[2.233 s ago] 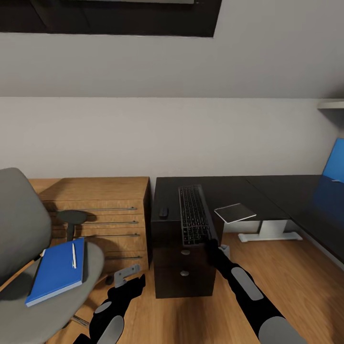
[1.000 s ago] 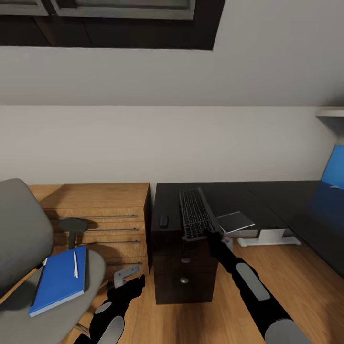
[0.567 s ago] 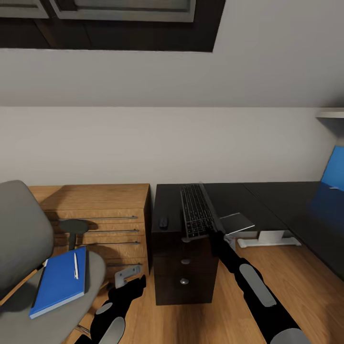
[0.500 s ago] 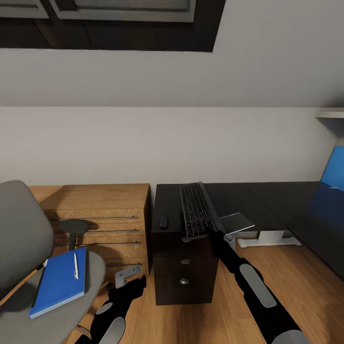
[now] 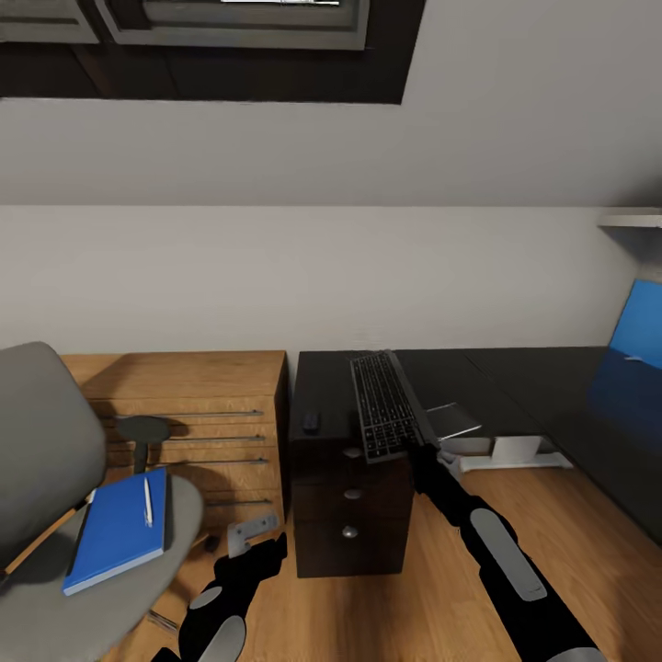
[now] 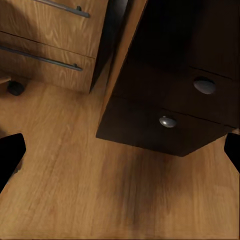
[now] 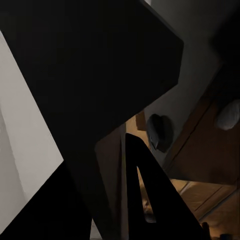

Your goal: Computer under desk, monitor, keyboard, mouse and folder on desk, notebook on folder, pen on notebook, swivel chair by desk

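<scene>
Gripping keyboard (image 5: 384, 407), no readable lettering

Landmark: desk (image 5: 441, 368). Keyboard (image 5: 383, 405) over its near-left end, tilted, near edge past the desk's front. Mouse (image 5: 312, 422) on desk, left of keyboard. Dresser (image 5: 198, 414) left of desk. Swivel chair (image 5: 55, 478) further left; folder (image 5: 118, 529) on its seat, pen (image 5: 147, 501) on folder.
</scene>
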Motion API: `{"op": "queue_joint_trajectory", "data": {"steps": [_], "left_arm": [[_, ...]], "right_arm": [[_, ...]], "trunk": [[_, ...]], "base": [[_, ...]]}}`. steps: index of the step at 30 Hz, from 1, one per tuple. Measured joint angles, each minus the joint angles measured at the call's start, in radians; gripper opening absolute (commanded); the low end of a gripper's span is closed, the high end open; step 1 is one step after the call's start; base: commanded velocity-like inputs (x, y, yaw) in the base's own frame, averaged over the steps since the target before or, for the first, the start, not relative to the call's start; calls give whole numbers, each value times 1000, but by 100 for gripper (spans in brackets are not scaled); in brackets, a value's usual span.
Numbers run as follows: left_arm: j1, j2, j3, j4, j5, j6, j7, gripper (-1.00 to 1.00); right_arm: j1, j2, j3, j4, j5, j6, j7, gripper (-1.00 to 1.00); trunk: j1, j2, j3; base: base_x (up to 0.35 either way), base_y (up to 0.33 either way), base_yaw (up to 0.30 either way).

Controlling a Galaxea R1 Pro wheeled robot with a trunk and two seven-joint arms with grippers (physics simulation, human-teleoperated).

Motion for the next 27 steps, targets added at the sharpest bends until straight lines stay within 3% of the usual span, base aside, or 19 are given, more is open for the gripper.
{"op": "queue_joint_trajectory", "data": {"steps": [17, 18, 20, 27], "left_arm": [[0, 0, -1, 1, 0, 1, -1, 100], [0, -1, -1, 0, 0, 0, -1, 100], [0, -1, -1, 0, 0, 0, 0, 100], [0, -1, -3, 0, 0, 0, 1, 100]], "right_arm": [[6, -10, 0, -7, -10, 6, 43, -100], [6, -38, -2, -25, -117, 31, 41, -100], [6, -57, -1, -27, -168, 37, 38, -100], [7, -71, 0, -32, -204, 40, 35, -100]], "trunk": [[0, 0, 0], [0, 0, 0], [0, 0, 0], [0, 0, 0]], "base": [[-321, -123, 0], [-325, -160, 0], [-314, -177, 0], [-296, -202, 0]]}}
